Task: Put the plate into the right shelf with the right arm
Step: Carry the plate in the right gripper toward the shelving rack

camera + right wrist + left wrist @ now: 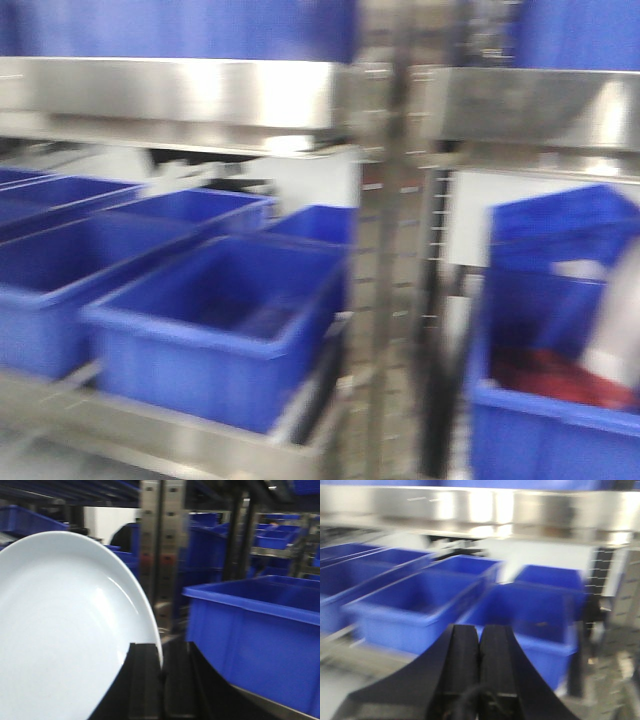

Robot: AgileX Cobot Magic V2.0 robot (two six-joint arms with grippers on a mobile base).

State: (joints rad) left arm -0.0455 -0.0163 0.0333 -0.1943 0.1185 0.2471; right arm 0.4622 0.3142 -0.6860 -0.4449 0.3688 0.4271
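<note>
In the right wrist view the white plate point(65, 630) fills the left half, standing on edge. My right gripper point(161, 650) is shut on the plate's rim, one finger in front of it and one behind. Past the rim rises a perforated steel upright point(162, 555) of the right shelf. In the blurred front view the right shelf's brushed-metal lip point(540, 105) runs across the upper right, and a pale blurred shape point(615, 330) hangs over the blue bin below it; I cannot tell if that is the plate. My left gripper point(479, 630) is shut on nothing, facing blue bins.
A large blue bin point(255, 635) stands close to the right of the plate. The bin under the right shelf's lip point(545, 430) holds something red point(560, 380). Several blue bins point(225, 320) line the left rack below its steel lip point(170, 95). A steel post point(385, 250) divides the racks.
</note>
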